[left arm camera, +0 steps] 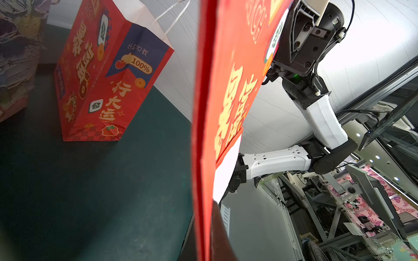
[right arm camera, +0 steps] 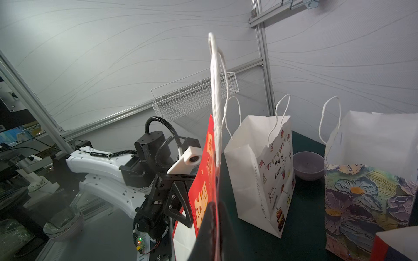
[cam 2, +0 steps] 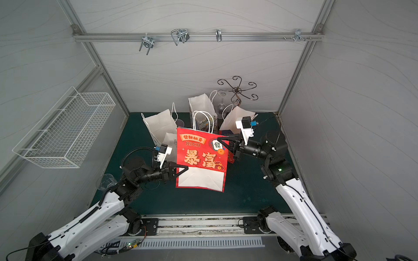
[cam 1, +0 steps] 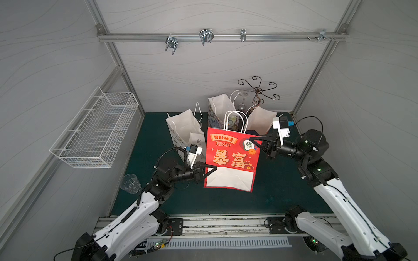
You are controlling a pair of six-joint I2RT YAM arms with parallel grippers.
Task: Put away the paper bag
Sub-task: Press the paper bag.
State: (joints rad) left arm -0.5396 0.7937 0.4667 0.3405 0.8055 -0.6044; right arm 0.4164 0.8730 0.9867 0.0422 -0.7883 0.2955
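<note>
The red paper bag (cam 1: 230, 156) (cam 2: 201, 156) with gold characters is folded flat and held upright over the green mat, its white bottom flap facing the camera. My left gripper (cam 1: 213, 168) (cam 2: 186, 168) is shut on its lower left edge. In the left wrist view the bag's edge (left arm camera: 203, 135) runs between the jaws of that gripper (left arm camera: 208, 237). My right gripper (cam 1: 251, 140) (cam 2: 219, 138) is shut on the upper right edge. The right wrist view shows the same gripper (right arm camera: 214, 226) pinching the bag (right arm camera: 203, 192), with the white handles (right arm camera: 216, 101) sticking up.
Behind stand a white bag (cam 1: 185, 131), a floral bag (cam 1: 220, 113) and another red bag (left arm camera: 101, 79). A purple bowl (right arm camera: 308, 166) sits among them. A wire basket (cam 1: 97, 131) hangs on the left wall, hooks (cam 1: 205, 36) on the back rail. A glass (cam 1: 130, 183) sits near the left arm.
</note>
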